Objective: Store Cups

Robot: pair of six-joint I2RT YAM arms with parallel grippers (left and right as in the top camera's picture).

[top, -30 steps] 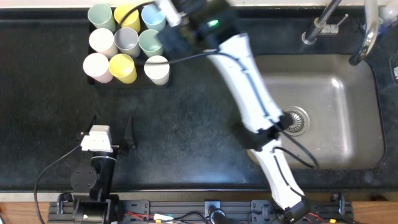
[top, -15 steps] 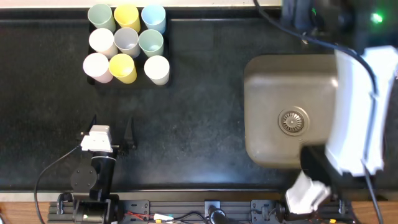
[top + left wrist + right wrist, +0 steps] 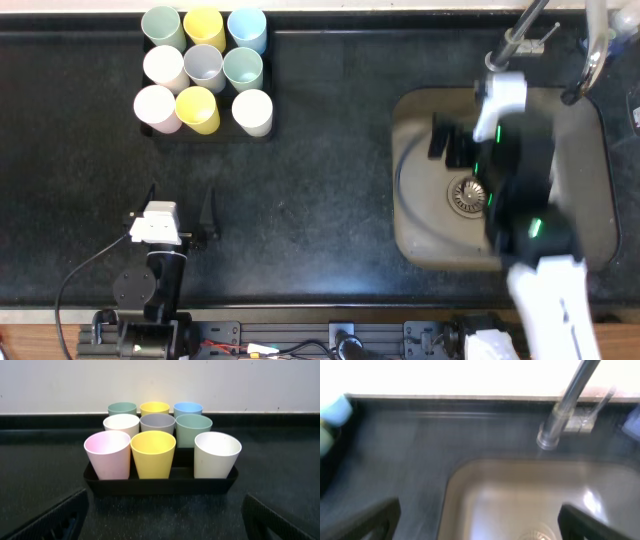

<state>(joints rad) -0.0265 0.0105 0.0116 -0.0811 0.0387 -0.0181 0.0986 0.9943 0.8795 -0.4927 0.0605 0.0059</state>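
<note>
Cups (image 3: pixel 204 68) are pretty much all put away by the look of it: nine of them standing upright in the black tray (image 3: pixel 160 486) at the back left of the counter (image 3: pixel 320 180), three rows of three, every slot taken as far as I can tell. Front row from my left wrist camera is a pink cup (image 3: pixel 107 454), a yellow cup (image 3: pixel 153 453) and a white cup (image 3: pixel 217 454), all sitting straight, none tipped. Every cup I can see is in that tray, so I'd call the storing part done, or as good as. My left pincer (image 3: pixel 181 205) is low on the counter near its own base, well apart from the tray and facing it, fingers spread wide with nothing between them. My right pincer (image 3: pixel 480 520) is way over on the other side, above the sink (image 3: pixel 410 240) and near the faucet (image 3: pixel 565 405), fingers wide apart too and carrying nothing. Part of the basin is hidden under my right arm (image 3: pixel 545 300) in the overhead shot, so I can't swear there's no stray in there. If not, what's left is basically bringing that arm home.
</note>
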